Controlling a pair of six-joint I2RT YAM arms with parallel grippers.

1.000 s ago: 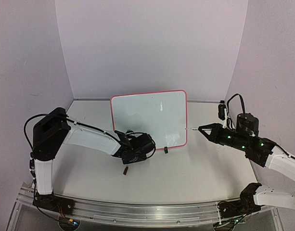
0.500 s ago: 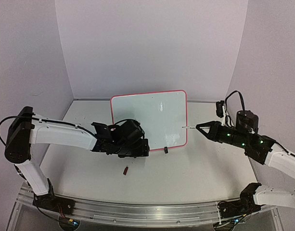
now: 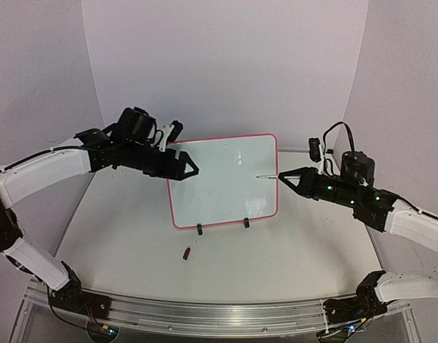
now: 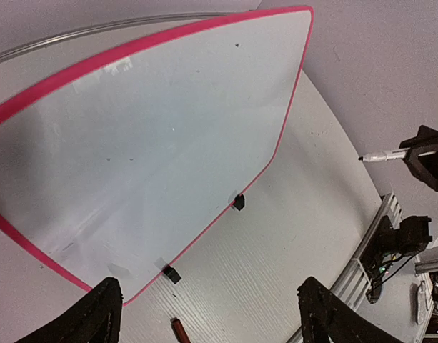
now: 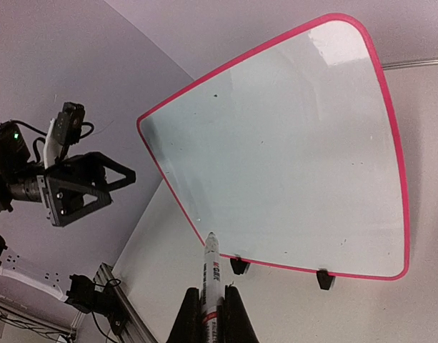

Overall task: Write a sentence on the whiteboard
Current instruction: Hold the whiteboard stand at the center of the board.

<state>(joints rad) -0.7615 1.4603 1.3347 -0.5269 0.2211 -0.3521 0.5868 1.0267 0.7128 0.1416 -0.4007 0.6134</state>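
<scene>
The whiteboard (image 3: 226,182) stands upright on two black clip feet mid-table, its pink-red frame around a blank glossy face; no sentence shows on it. My left gripper (image 3: 191,166) hovers open and holding nothing in front of the board's upper left corner. In the left wrist view its fingers (image 4: 98,314) show in the bottom corners. My right gripper (image 3: 283,176) is shut on a white marker (image 3: 265,176), whose bare tip points left, slightly past the board's right edge. The right wrist view shows the marker (image 5: 211,264) aimed at the whiteboard's (image 5: 290,157) lower left corner.
A small red marker cap (image 3: 186,252) lies on the table in front of the board's left foot, also visible as the cap (image 4: 178,331) in the left wrist view. Walls close the workspace on three sides. An aluminium rail (image 3: 204,314) runs along the near edge.
My left arm lifted from the table by the board's lower left corner up to its upper left, jaws opening wide. The right gripper with the marker rose slightly and edged toward the board.
</scene>
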